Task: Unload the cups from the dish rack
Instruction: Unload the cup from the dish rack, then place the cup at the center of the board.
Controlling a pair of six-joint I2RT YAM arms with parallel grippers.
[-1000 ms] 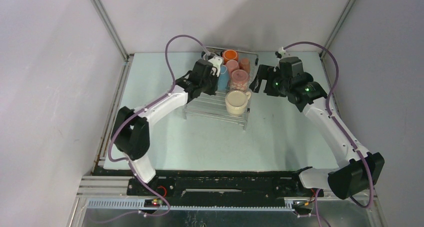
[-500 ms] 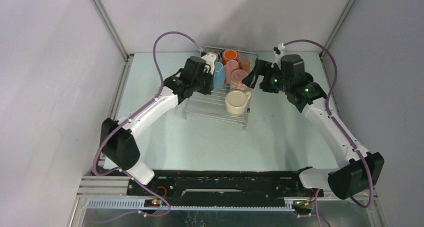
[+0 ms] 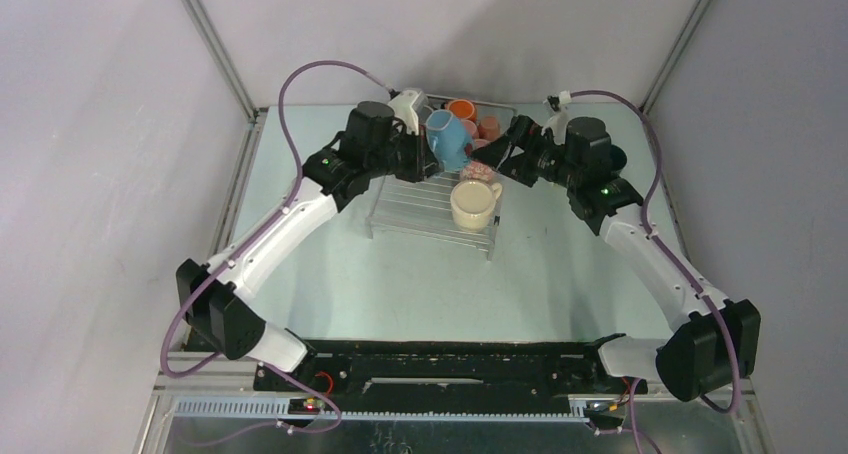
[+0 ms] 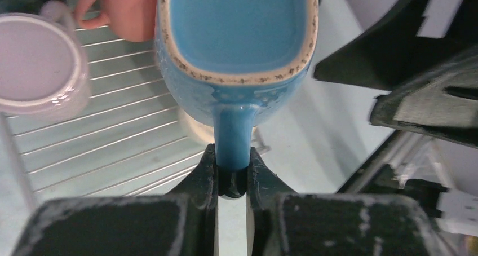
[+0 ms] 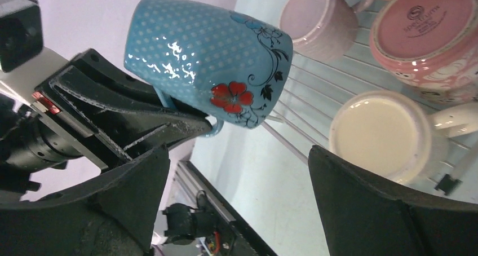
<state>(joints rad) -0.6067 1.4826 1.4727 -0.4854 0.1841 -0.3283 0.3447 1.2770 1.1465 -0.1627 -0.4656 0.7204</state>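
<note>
Seen from above, the blue cup (image 3: 450,142) hangs tilted over the far end of the dish rack (image 3: 420,212). Left wrist: the left gripper (image 4: 232,168) pinches its handle. Right wrist: the right gripper (image 5: 237,154) gapes empty over the rack.

Left pincer (image 4: 232,167) clamped, right pincer (image 5: 237,180) agape.

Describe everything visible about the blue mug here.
The blue mug is glossy ceramic, blue with pale dots, a red flower and black vine sprigs, and a speckled cream rim. The left gripper is shut on its handle, holding it tilted in the air above the dish rack, touching nothing else. It looks empty.
</note>
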